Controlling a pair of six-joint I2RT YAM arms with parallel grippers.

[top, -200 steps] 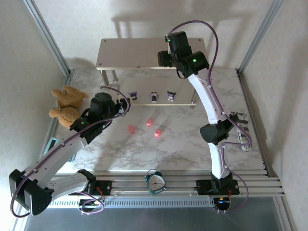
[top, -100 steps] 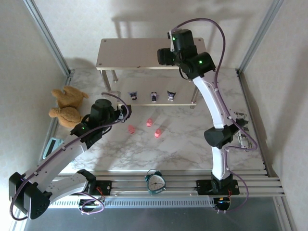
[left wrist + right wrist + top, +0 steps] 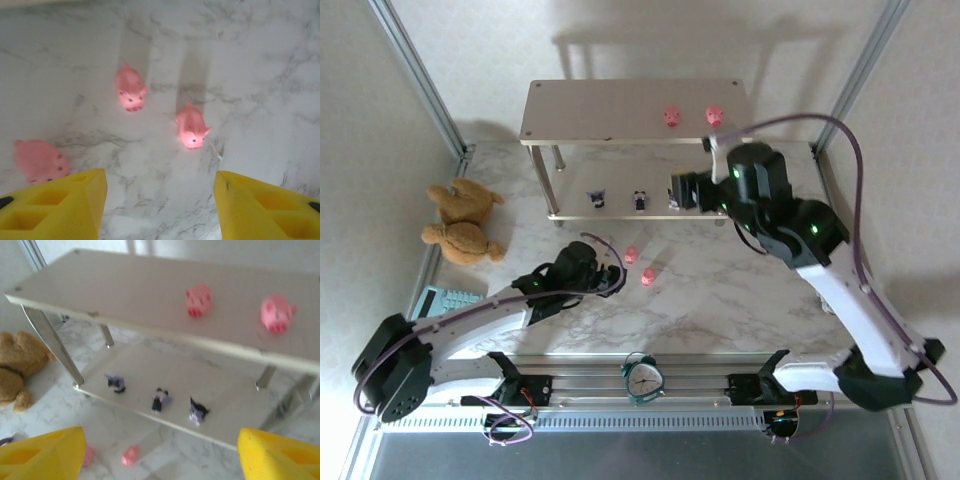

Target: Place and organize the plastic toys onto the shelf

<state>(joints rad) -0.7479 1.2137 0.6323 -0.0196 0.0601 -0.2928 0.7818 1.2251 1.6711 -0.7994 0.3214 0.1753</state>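
Marbled tabletop [image 3: 720, 300] beneath beige shelf [image 3: 610, 110]

Smooth plastic on a polished white veined marble-look tabletop [image 3: 260, 85].
Look at the small pink plastic pig toys [image 3: 190, 127], smooth with a soft sheen; the pale beige two-tier shelf [image 3: 115, 287] shows matt boards on shiny silver metal legs; the brown plush teddy bear [image 3: 460, 225] looks fuzzy.

Two-tier beige shelf [image 3: 600, 110], silver legs. Two pink pigs [image 3: 198, 300] sit up top toward the right, and three purple-and-white figures [image 3: 160, 400] line up on the lower board. Three loose pigs [image 3: 191, 127] sit on the marble tabletop [image 3: 720, 290] out front.
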